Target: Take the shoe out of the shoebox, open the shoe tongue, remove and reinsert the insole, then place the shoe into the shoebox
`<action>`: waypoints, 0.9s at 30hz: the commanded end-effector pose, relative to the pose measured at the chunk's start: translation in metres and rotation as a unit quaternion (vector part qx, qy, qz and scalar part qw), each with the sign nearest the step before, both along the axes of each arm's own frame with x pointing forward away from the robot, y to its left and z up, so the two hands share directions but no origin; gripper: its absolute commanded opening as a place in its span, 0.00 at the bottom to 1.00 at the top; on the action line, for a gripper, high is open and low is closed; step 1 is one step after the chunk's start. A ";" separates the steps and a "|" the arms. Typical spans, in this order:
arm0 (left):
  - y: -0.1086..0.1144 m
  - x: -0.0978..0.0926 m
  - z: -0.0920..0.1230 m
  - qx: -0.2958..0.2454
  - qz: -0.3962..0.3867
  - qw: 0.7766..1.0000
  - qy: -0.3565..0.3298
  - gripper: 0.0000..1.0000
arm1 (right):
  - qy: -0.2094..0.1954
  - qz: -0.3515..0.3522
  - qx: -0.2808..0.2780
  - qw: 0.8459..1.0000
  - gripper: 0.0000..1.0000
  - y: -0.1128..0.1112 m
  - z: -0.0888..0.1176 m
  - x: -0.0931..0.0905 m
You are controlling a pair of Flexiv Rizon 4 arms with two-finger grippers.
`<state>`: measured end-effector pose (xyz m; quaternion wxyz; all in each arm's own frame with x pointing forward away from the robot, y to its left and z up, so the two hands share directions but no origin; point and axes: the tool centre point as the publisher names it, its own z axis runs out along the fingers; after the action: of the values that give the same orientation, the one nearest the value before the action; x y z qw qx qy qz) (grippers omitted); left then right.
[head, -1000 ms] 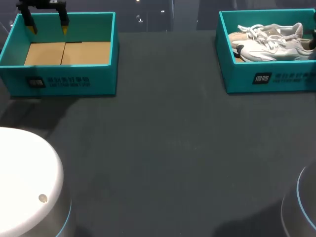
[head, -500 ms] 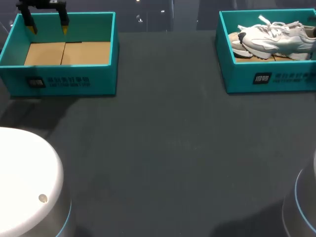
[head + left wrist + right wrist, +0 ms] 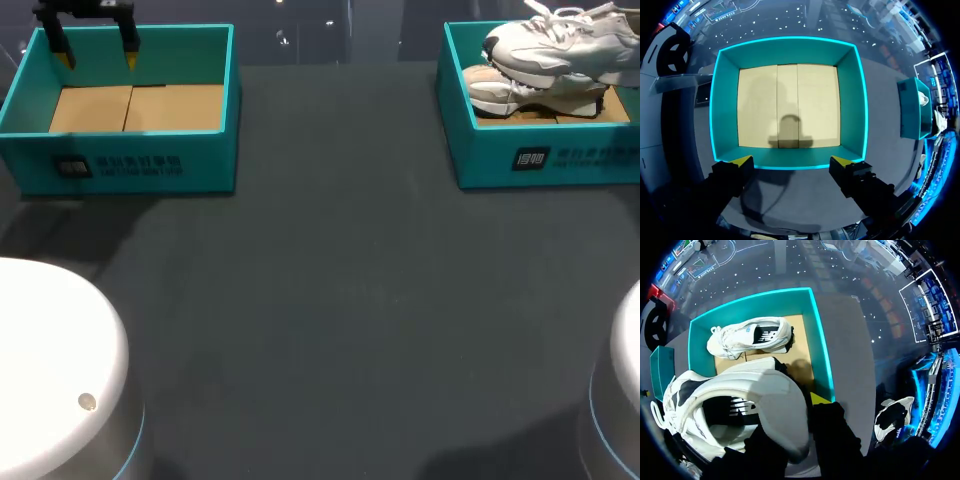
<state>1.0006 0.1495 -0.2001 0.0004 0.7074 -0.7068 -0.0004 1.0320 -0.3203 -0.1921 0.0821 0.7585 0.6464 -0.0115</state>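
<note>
White shoe [image 3: 565, 38] in the air just above open teal shoebox [image 3: 480, 155], second shoe [image 3: 525, 93] lying inside

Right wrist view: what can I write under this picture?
Right gripper holds one shoe above the shoebox; second shoe lies inside.

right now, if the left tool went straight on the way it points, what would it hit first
Probably the empty box: its wall under the left tool, or its cardboard floor; depth is unclear.

White sneaker [image 3: 740, 405], heel clamped in right tool [image 3: 801, 416], above teal shoebox [image 3: 750, 304]; second sneaker [image 3: 750, 337] lying inside.
</note>
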 end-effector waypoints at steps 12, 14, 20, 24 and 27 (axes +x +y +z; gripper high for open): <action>0.000 0.000 0.000 0.000 0.000 1.000 0.000 1.00 | -0.054 -0.047 -0.050 0.996 0.00 0.015 0.056 -0.080; 0.000 0.000 0.000 0.000 0.000 1.000 0.000 1.00 | -0.057 -0.050 -0.056 0.996 0.00 0.019 0.057 -0.096; 0.000 0.000 0.000 0.000 0.000 1.000 0.000 1.00 | -0.063 -0.058 -0.080 0.993 0.00 0.041 0.058 -0.142; 0.000 0.000 0.000 0.000 0.000 1.000 0.000 1.00 | -0.052 -0.061 -0.092 0.993 0.00 0.065 0.053 -0.163; 0.000 0.000 0.000 0.000 0.000 1.000 0.000 1.00 | -0.046 -0.066 -0.098 0.992 0.00 0.083 0.047 -0.177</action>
<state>1.0006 0.1495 -0.2001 0.0004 0.7074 -0.7068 -0.0004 0.8846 -0.2569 -0.1412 0.1362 0.7949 0.5874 -0.0679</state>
